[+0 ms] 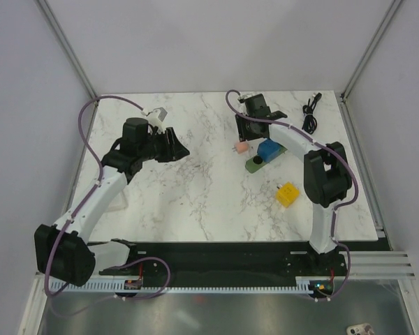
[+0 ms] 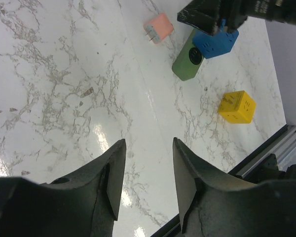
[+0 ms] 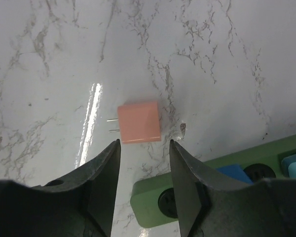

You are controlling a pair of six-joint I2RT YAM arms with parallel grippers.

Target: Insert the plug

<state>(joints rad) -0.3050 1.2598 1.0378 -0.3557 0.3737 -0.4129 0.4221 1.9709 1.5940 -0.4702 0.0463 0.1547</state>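
The pink plug (image 1: 242, 147) lies flat on the marble, apart from the sockets, its two prongs pointing left in the right wrist view (image 3: 139, 122). Just beside it lies the green power strip (image 1: 255, 165) with a round socket (image 3: 168, 201) showing at its near end and a blue adapter (image 1: 269, 150) on it. My right gripper (image 3: 144, 145) hovers over the plug, open, the plug just beyond the fingertips and nothing between them. My left gripper (image 2: 148, 145) is open and empty over bare marble at centre left (image 1: 178, 149), far from the plug (image 2: 159, 28).
A yellow cube socket (image 1: 288, 195) sits nearer the front, right of the strip. A coiled black cable (image 1: 311, 112) lies at the back right corner. The table's front edge and a metal rail (image 2: 281, 148) run close to the cube.
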